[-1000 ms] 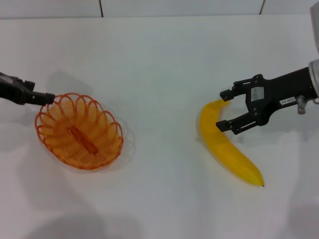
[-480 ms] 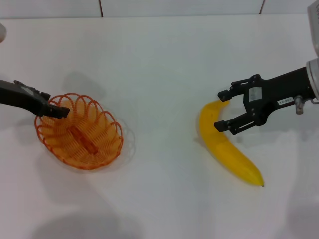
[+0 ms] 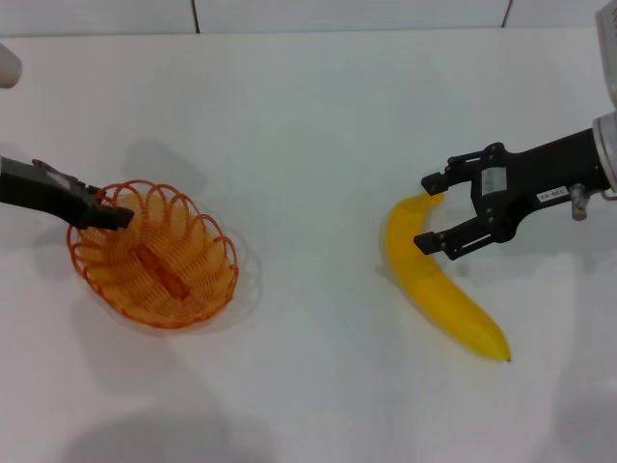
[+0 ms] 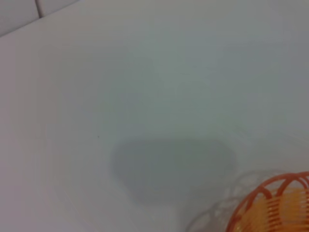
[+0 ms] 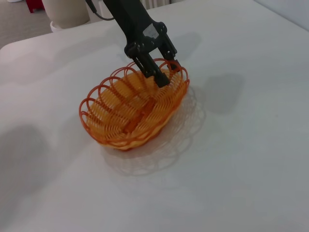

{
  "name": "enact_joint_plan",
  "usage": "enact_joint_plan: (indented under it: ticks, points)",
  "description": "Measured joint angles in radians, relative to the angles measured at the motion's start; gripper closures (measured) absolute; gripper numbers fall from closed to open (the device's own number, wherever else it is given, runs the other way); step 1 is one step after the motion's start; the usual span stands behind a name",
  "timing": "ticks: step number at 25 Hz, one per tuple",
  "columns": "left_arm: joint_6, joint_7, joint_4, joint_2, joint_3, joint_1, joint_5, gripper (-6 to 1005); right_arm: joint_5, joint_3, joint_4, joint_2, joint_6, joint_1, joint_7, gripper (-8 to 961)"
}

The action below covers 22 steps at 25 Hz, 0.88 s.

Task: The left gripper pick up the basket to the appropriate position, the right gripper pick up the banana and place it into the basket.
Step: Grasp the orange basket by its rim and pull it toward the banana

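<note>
The orange wire basket sits on the white table at the left; it also shows in the right wrist view, and its rim shows in the left wrist view. My left gripper reaches in from the left and is open around the basket's far-left rim, one finger inside and one outside, as the right wrist view shows. The yellow banana lies on the table at the right. My right gripper is open, its fingers either side of the banana's upper end.
The white table has a tiled wall edge along the back. A pale round part of my left arm shows at the far left edge. Bare table lies between basket and banana.
My left gripper has moved right, from just outside the basket onto its rim. The basket and banana have not moved. My right gripper has barely shifted.
</note>
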Motion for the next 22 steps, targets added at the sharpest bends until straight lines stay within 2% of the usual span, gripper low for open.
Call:
enact_joint_plan:
  ticks: [5, 11, 18, 22]
  points:
    - [0.0, 0.001, 0.0, 0.0, 0.0, 0.0, -0.004, 426, -0.001, 0.0, 0.002, 0.0, 0.002, 0.0, 0.0, 59]
    - [0.002, 0.003, 0.005, 0.002, 0.001, 0.0, -0.005, 694, -0.011, 0.0, 0.005, 0.001, 0.022, 0.0, 0.0, 60]
    - [0.042, 0.005, 0.01, 0.004, 0.002, -0.005, -0.008, 883, -0.011, 0.0, 0.005, 0.002, 0.023, 0.0, 0.007, 61]
    - [0.117, 0.003, 0.058, 0.006, -0.009, 0.003, -0.064, 893, -0.011, 0.0, 0.005, 0.002, 0.022, 0.001, 0.013, 60]
